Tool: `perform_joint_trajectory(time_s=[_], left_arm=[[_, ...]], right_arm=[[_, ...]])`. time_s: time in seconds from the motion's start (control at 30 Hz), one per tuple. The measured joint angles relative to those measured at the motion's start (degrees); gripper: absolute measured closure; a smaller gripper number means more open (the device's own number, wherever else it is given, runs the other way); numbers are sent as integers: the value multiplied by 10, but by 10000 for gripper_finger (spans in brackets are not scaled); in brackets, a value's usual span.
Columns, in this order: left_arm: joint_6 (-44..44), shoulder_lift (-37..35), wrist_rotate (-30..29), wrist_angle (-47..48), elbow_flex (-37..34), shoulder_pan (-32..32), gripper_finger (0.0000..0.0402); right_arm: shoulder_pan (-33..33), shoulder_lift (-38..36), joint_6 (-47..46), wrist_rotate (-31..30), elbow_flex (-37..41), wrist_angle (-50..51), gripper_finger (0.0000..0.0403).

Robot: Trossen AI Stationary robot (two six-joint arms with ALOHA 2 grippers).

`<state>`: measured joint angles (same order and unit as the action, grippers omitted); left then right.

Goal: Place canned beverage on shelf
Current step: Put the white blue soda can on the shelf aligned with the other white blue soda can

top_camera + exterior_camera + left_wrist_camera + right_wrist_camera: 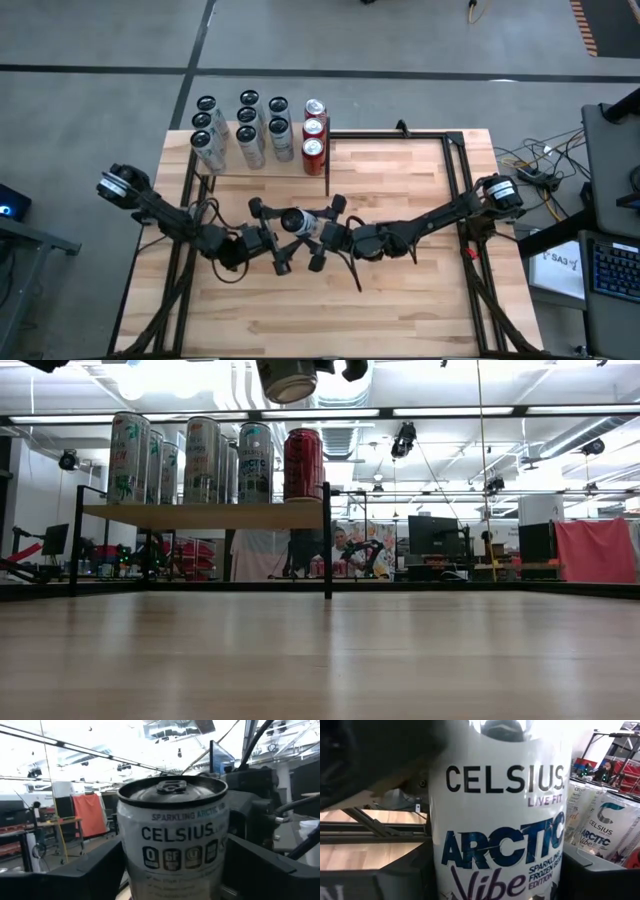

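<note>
Overhead view, centre of frame: my two grippers are meeting over the table [400, 300], with one white can [293, 220] between them. My left gripper [268, 240] is reaching in from the left, my right gripper [328, 238] from the right.

Right wrist view: the can [502, 815] is filling the frame, printed CELSIUS ARCTIC Vibe, and is sitting between my right fingers [395, 875]; they are clasping its body. More white cans [602, 827] are showing at the right edge.

Left wrist view: the same can [172, 835] is standing upright between my left fingers [85, 870], which are flanking it at either side, spread wide. I cannot tell whether they are touching it.

Table-level view: the can's base [288, 378] is hanging at the top edge, left of centre, well above the tabletop and higher than the shelf [205, 515].

The shelf [265, 168] is lying in the upper left of the overhead frame. It is carrying three rows of white cans [245, 125] and one row of red cans [314, 130], the red row at its right end.
</note>
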<state>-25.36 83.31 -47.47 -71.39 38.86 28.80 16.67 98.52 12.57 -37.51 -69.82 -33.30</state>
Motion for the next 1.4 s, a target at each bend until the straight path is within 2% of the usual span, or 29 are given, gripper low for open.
perform_joint_trajectory(time_s=[0.2,0.37,0.47,0.57,0.63,0.77,0.9,1.0,1.07,1.17,1.4], left_arm=[[-7,2,-9,0,5,0,169],[-9,-7,-22,9,5,6,169],[-40,-12,-32,17,5,18,169],[-81,-28,-79,33,3,38,169],[-99,-40,-109,45,2,53,169],[-124,-76,-160,91,-13,93,169],[-110,-125,-194,199,-33,136,169],[-61,-154,-202,292,-43,159,169],[-18,-171,-201,341,-46,167,169],[35,-181,-199,394,-53,166,169],[48,-180,-200,397,-63,163,169]], right_arm=[[0,0,-7,0,0,0,168],[0,1,-17,7,0,0,168],[2,1,-29,8,-2,1,125],[4,-3,-58,-3,-9,24,64],[4,-9,-74,-3,-22,72,39],[5,-13,-105,-3,-68,213,28],[7,-13,-133,0,-134,348,26],[9,-13,-141,10,-170,396,25],[11,-13,-131,37,-184,394,25],[11,-6,-119,89,-191,335,24],[7,32,-80,109,-190,233,24]])
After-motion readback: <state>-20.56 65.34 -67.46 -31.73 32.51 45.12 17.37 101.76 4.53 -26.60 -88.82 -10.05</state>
